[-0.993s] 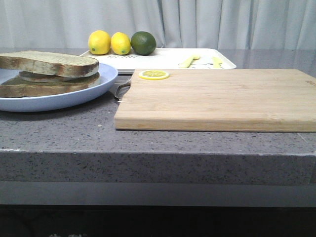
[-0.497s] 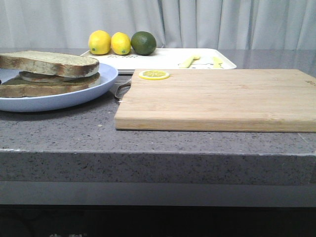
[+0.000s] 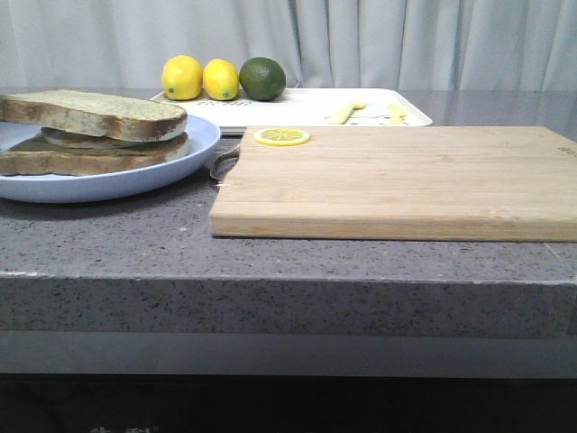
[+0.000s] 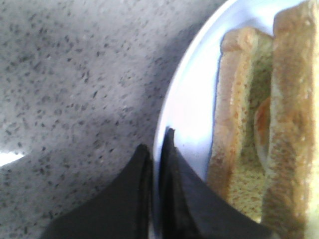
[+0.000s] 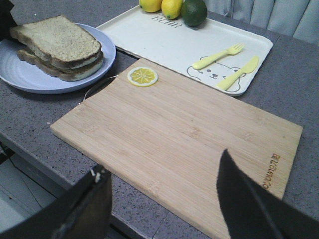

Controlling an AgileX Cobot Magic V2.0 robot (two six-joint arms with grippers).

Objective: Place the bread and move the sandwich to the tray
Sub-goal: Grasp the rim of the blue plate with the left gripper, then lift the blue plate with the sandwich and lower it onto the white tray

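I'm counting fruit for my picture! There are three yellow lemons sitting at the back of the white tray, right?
Not quite. The front view shows two yellow lemons and one dark green lime at the back of the white tray.

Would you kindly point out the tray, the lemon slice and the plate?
tray (image 5: 164,45), right wrist view, bare white floor.
lemon slice (image 5: 142,76), right wrist view, its centre.
plate (image 3: 144,176), front view, blue outer rim.

On the desk (image 3: 361,257), the cutting board (image 3: 397,180) sits centre; the plate (image 3: 135,171) with sandwich (image 3: 90,131) at nine o'clock, tray (image 3: 297,106) at twelve.
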